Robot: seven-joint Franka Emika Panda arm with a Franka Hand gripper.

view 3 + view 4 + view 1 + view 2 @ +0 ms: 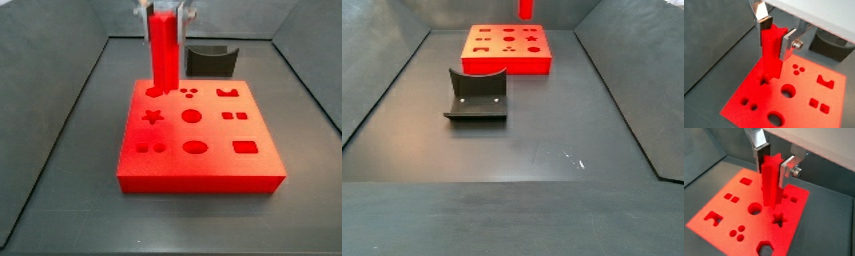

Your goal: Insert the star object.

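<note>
My gripper [775,34] is shut on the star object [771,55], a long bright red peg with a star-shaped top, held upright between the silver fingers [787,44]. The same grasp shows in a wrist view [776,160]. The peg [163,50] hangs over the left-middle part of the flat red block [214,165]. Its lower end is above the block's top face. The star-shaped hole [778,219] lies open just beside the peg's foot, and it also shows in a side view [152,116].
The red block [509,62] has several other shaped holes, among them a round one [754,208] by the peg's foot. The dark fixture [210,60] stands just behind the block and shows on the floor in a side view [478,95]. Grey bin walls [80,90] enclose the floor.
</note>
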